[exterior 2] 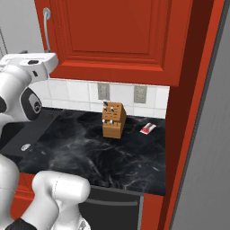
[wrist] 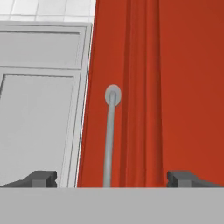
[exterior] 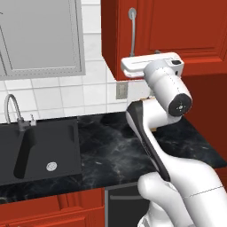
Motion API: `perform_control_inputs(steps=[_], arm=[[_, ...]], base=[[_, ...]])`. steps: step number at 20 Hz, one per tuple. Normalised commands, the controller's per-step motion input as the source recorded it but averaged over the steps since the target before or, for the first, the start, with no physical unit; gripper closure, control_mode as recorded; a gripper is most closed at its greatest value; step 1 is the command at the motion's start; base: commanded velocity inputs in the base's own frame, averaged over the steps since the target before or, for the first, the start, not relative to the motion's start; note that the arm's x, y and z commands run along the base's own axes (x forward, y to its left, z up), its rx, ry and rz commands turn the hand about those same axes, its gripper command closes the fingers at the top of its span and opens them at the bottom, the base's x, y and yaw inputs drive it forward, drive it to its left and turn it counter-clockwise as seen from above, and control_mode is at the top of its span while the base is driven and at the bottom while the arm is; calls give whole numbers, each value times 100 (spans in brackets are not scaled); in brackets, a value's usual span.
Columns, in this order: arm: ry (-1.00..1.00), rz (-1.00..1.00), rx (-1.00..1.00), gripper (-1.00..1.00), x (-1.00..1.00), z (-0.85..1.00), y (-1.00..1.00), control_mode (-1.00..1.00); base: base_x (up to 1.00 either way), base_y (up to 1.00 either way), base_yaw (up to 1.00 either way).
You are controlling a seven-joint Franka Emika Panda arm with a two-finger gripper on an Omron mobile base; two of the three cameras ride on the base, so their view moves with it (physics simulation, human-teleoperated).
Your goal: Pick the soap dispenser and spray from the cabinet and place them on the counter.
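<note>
In the hand view the cabinet (wrist: 175, 87) door's silver handle (wrist: 110, 140) runs vertically, just left of centre between the gripper (wrist: 112, 178), whose jaws stand wide apart; the door is shut, hiding both bottles.

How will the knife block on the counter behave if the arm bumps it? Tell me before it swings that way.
The knife block looks like solid wood on a broad base, so it would probably slide on the counter rather than roll. Being taller than wide and slanted, a high bump might tip it. The knife handles in its top could shake loose.
</note>
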Motion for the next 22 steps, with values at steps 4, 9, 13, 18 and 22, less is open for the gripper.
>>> perform_control_inputs(steps=[4,9,13,18,22], arm=[[0,0,0,-100,24,-1,4,-100],[0,0,0,-100,20,-1,4,-100],[0,0,0,-100,19,0,3,-100],[0,0,0,-100,20,0,4,-100],[0,0,0,-100,23,-1,6,-100]], base=[[0,0,0],[0,0,0],[0,0,0],[0,0,0],[0,0,0]])
